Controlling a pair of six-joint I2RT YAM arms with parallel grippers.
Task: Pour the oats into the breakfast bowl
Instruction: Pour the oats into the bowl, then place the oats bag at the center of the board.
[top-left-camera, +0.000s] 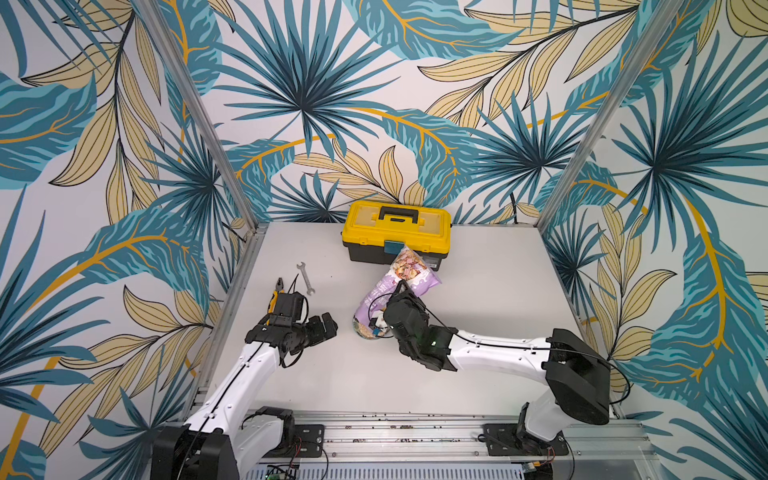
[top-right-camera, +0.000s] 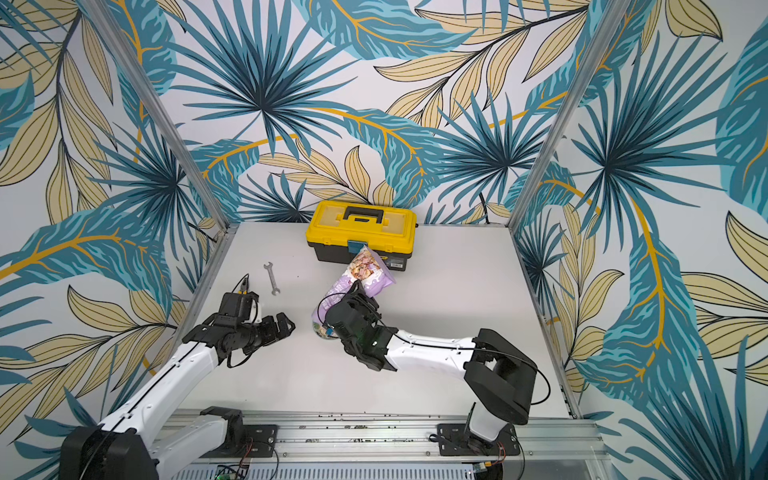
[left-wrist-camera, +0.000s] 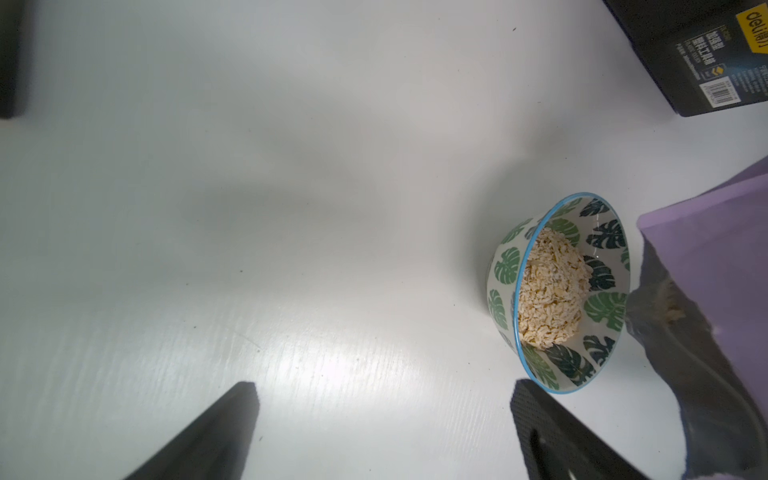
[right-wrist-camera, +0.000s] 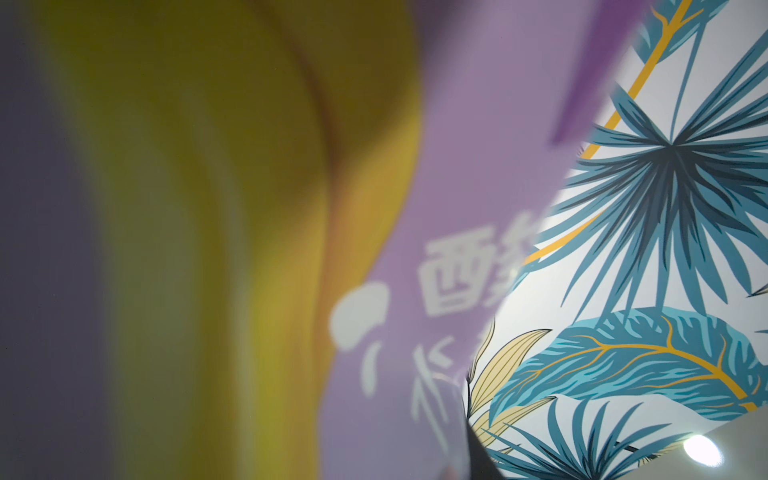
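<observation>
The oats (left-wrist-camera: 548, 291) sit heaped in the leaf-patterned breakfast bowl (left-wrist-camera: 503, 266) on the white counter (top-left-camera: 478, 324). The lilac pouch (top-left-camera: 409, 266) is tipped mouth-down at the bowl's rim, clamped by the right hand (top-left-camera: 401, 291). The left hand (top-left-camera: 326, 326) hangs open nearby, empty. Pouring looks nearly done; the next move calls for righting the pouch without spilling. A yellow toolbox (top-left-camera: 395, 228), wrench (top-left-camera: 305, 278) and pliers (top-left-camera: 279, 286) lie farther back, and leaf-print walls (top-left-camera: 291, 83) enclose the cell.

pouch (top-left-camera: 411, 272): glossy plastic film
bowl (left-wrist-camera: 503, 266): glazed, shiny
oats (left-wrist-camera: 548, 286): matt, flaky
table (top-left-camera: 490, 299): smooth, faintly sheened
wrench (top-left-camera: 306, 279): bare metal
</observation>
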